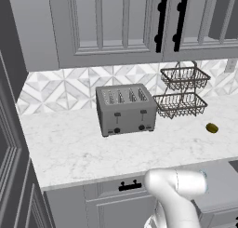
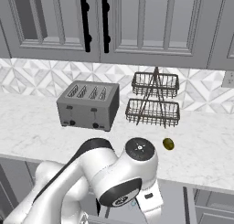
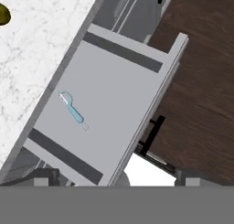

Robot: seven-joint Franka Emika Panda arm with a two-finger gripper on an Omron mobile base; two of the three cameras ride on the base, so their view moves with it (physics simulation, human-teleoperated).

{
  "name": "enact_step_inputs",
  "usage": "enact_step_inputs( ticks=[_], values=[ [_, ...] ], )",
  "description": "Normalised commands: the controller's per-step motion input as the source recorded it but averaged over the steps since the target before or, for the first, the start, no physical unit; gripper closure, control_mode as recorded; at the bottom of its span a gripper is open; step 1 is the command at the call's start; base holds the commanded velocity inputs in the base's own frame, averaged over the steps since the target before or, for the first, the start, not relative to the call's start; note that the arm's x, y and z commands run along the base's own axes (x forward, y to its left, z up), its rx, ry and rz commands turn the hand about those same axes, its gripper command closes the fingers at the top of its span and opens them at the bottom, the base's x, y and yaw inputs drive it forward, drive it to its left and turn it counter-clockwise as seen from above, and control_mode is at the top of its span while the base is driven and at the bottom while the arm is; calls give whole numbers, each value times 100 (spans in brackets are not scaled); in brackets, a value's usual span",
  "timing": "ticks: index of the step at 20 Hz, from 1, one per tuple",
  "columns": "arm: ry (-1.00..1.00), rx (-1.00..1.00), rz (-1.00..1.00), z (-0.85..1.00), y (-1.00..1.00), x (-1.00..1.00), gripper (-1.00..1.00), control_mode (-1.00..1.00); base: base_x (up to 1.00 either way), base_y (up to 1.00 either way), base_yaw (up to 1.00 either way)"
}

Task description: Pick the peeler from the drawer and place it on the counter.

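Drawer: the drawer (image 3: 105, 104) is seen pulled out under the counter (image 3: 32, 49), its pale floor laid bare from above so its contents can be reached.
Peeler: the peeler (image 3: 73, 109) is found lying flat on the drawer floor, nearer the counter side, well apart from the handle side.
Gripper: two dark finger tips (image 3: 43, 176) are spread to either edge of the hand view, so the gripper (image 3: 116, 179) is judged wide and nothing is held.
Arm: the arm (image 2: 114, 177) is bent low before the cabinets, apparently to hang the hand over the drawer.
Counter: a toaster (image 1: 125, 110), wire baskets (image 1: 181, 92) and an olive-green lump (image 1: 212, 128) are spotted; bare marble is left in front for the set-down.
Next: a descent onto the peeler is expected.
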Motion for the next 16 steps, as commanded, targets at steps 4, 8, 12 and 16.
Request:
enact_step_inputs(
  ticks=[4, 8, 12, 16],
  values=[
    [7, 27, -9, -98, -14, 22, -100, -100, 0, 0, 0],
    [13, 29, -16, -87, -15, 30, -100, -100, 0, 0, 0],
    [17, 30, -21, -85, -1, 13, -100, -100, 0, 0, 0],
    [21, 15, -17, -60, -1, -9, -100, -100, 0, 0, 0]
  ],
)
